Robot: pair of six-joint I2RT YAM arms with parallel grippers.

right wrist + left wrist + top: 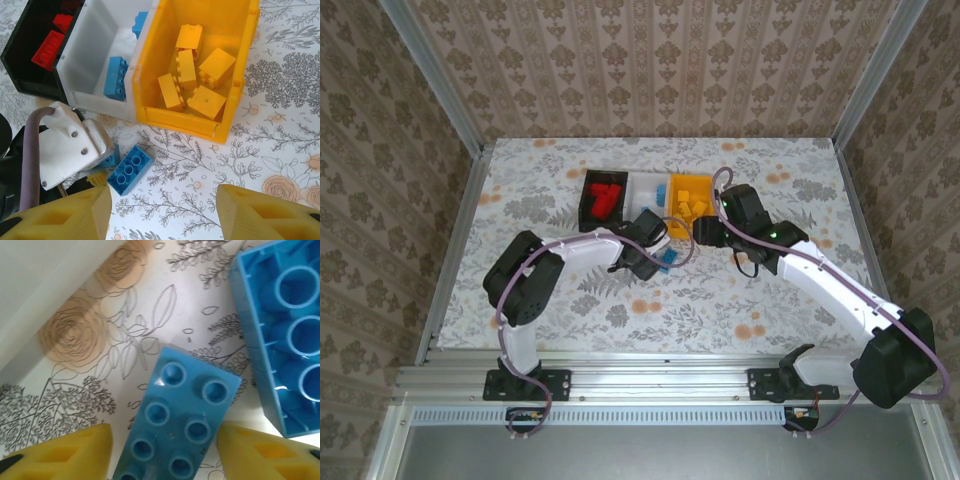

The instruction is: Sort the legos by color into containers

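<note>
Bins: we count three, namely one black bin (pixel 22 35), one white bin (pixel 90 50) and one orange-yellow bin (pixel 150 60).
Red bricks (pixel 47 47): we make out at least three in the black bin. They lie piled and partly cut off, so we cannot fix the total.
Blue bricks (pixel 116 75): we count four, two in the white bin and two on the table (pixel 280 150).
Yellow bricks (pixel 217 62): we count five, all in the orange-yellow bin.
Arms: we count two, the left arm (pixel 570 250) and the right arm (pixel 830 280).
</note>
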